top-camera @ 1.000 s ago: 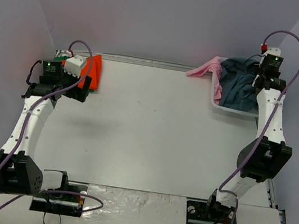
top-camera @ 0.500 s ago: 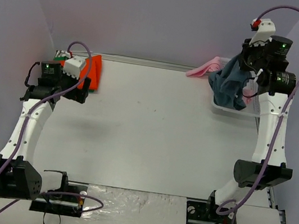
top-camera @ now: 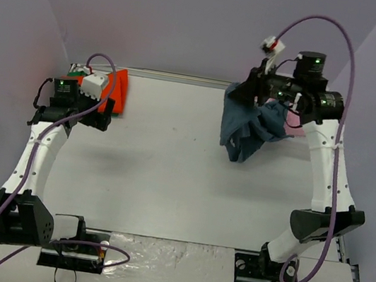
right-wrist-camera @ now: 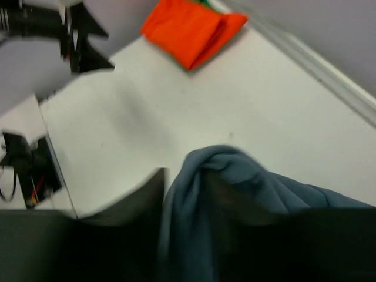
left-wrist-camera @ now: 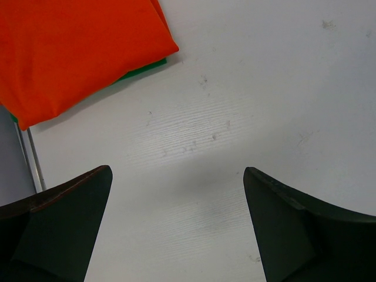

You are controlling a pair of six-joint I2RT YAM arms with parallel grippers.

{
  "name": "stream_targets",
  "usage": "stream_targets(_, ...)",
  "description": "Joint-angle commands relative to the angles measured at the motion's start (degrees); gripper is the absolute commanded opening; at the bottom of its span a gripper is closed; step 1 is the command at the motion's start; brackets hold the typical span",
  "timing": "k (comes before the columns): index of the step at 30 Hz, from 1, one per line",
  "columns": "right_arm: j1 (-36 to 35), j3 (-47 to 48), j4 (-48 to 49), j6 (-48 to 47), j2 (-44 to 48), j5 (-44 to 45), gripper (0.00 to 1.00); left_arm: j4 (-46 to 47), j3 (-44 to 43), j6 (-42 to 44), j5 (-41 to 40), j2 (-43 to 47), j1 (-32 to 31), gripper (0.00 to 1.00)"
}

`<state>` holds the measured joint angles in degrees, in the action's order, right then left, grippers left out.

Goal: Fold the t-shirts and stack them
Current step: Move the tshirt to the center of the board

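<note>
One slate-blue t-shirt (top-camera: 246, 132) hangs pinched in right gripper (top-camera: 251, 92) fingers over white table; left gripper (left-wrist-camera: 176, 176) fingers spread near folded orange-red t-shirt (left-wrist-camera: 76, 53), far left.

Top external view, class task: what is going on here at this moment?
The right gripper is shut on a bunched dark slate-blue cloth t-shirt, which hangs above the white table. The left gripper hovers open beside a folded bright orange-red t-shirt lying on a green t-shirt at the far left corner.
</note>
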<state>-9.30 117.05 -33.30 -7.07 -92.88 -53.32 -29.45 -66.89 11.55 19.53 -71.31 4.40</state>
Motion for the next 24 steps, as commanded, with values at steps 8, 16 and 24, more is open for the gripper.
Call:
stream_targets(8,-8.6,-11.3,-6.3,-14.1,-2.6,16.0,1.0,1.5,-0.6,0.5,1.1,1.9,1.0,0.94)
stream_targets(16,-5.4,-13.1,-0.6,-12.4,-3.7,34.1,1.0,1.7,-0.6,0.4,2.1,1.3,1.0,0.94)
stream_targets(24,-4.1,-19.1,3.2,-11.7,-6.0,48.7,1.0,1.8,-0.4,0.1,3.0,1.2,1.0,0.94)
